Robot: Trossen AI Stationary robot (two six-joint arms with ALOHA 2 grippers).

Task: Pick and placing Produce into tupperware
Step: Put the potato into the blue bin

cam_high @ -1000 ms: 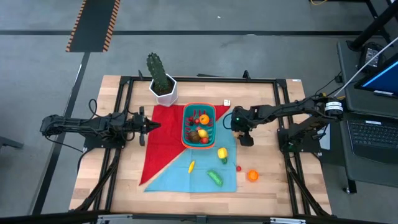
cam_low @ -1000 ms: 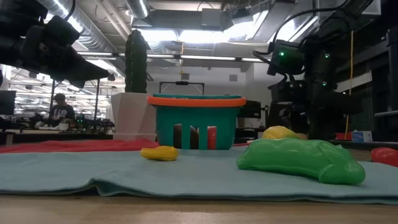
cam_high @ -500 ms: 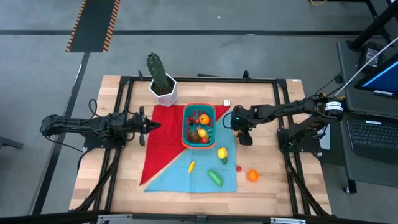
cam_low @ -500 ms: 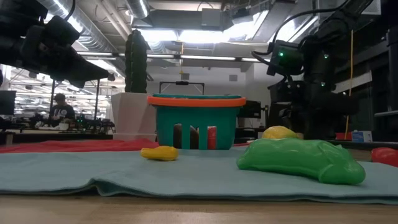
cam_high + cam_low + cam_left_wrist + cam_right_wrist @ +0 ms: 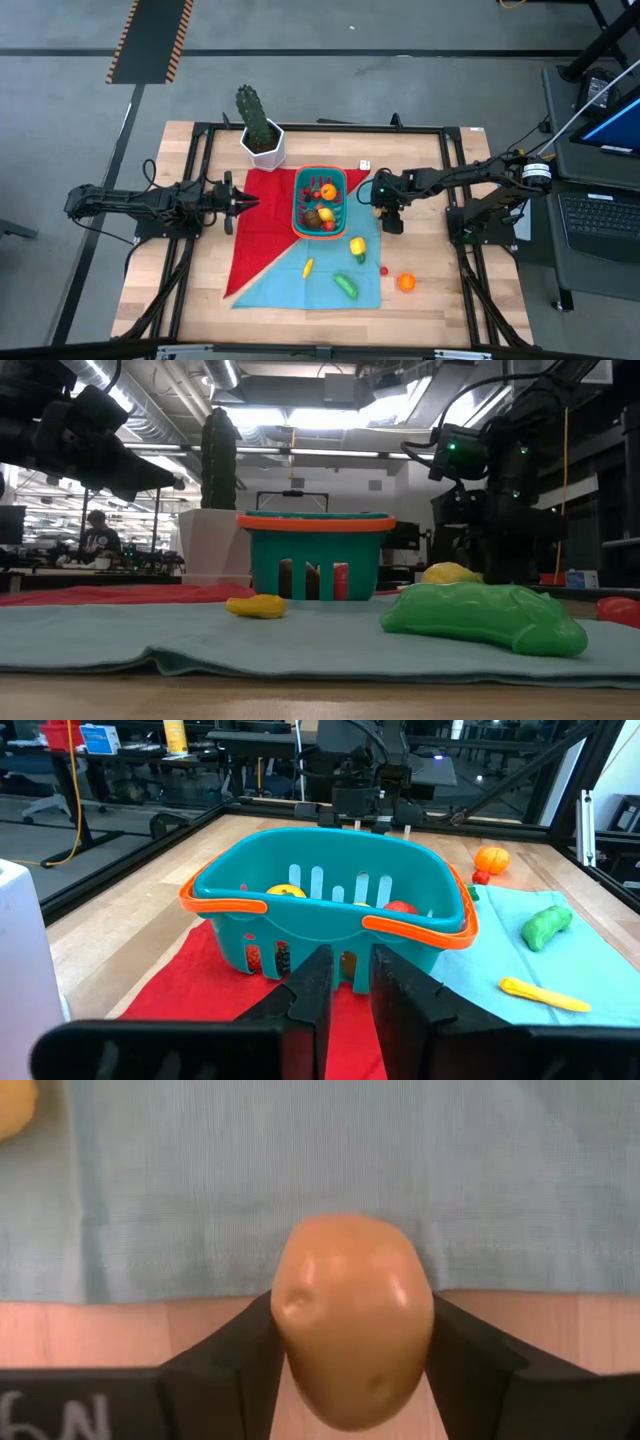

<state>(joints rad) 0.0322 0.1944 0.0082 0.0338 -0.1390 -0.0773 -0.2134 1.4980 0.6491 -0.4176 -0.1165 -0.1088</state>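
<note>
Right gripper (image 5: 352,1370) clamped on a brown potato-like piece (image 5: 352,1320), one finger on each flank. Piece's long axis runs along the fingers, rounded end sticking out past the tips, over the teal cloth (image 5: 300,1170) edge where it meets bare wood. In the high view the right gripper (image 5: 392,222) sits just right of the tupperware (image 5: 320,200), arm stretched in from the right side, wrist bent down toward the table.

Tupperware is mid-table, long axis running far-to-near, straddling the red cloth (image 5: 262,225) and teal cloth. Several produce pieces inside. Loose on the teal cloth near side: yellow pepper (image 5: 357,245), small yellow piece (image 5: 308,267), green piece (image 5: 347,286) lying diagonal. Orange (image 5: 406,283) and small red piece (image 5: 385,270) on bare wood to the right.

Left gripper (image 5: 348,990) fingers slightly parted, nothing held, pointing at the tupperware (image 5: 325,910) from the left; arm stretched low and horizontal. Cactus in white pot (image 5: 260,135) at the far edge.
</note>
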